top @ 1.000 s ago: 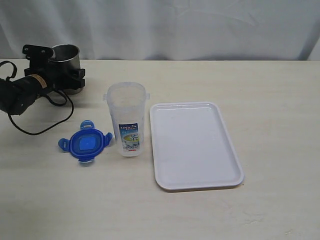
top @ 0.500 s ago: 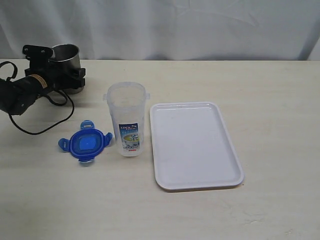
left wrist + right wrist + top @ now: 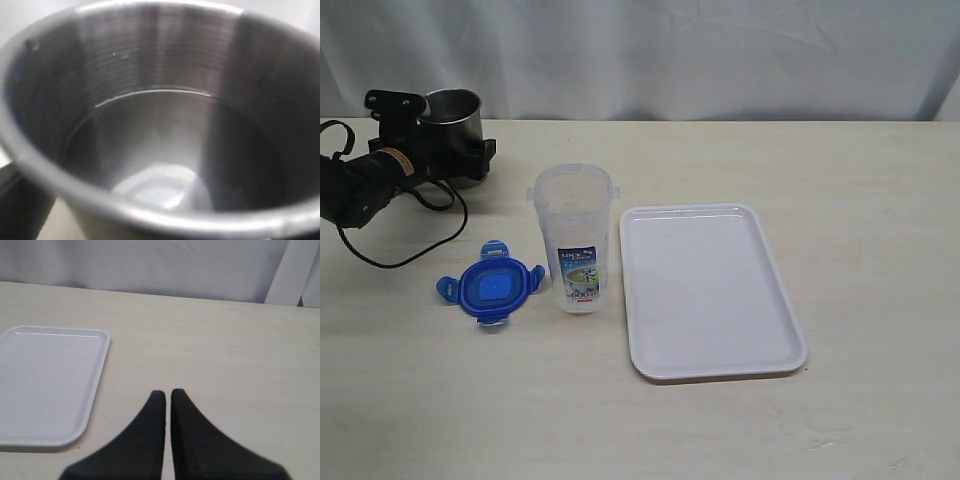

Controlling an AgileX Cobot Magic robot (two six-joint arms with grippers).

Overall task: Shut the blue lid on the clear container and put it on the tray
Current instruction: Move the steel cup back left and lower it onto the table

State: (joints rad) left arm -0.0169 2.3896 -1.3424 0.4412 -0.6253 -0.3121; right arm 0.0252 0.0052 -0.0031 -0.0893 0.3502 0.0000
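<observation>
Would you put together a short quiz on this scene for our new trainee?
1. Which stands nearest the tray? A the blue lid; B the clear container; C the steel cup.
2. True or false: the blue lid is snapped onto the clear container.
3. Fill in: in the right wrist view, the right tool is ____ (open or shut).
Key: 1 B; the steel cup stands farthest away. 2 False; the blue lid lies on the table beside the clear container. 3 shut.
</observation>
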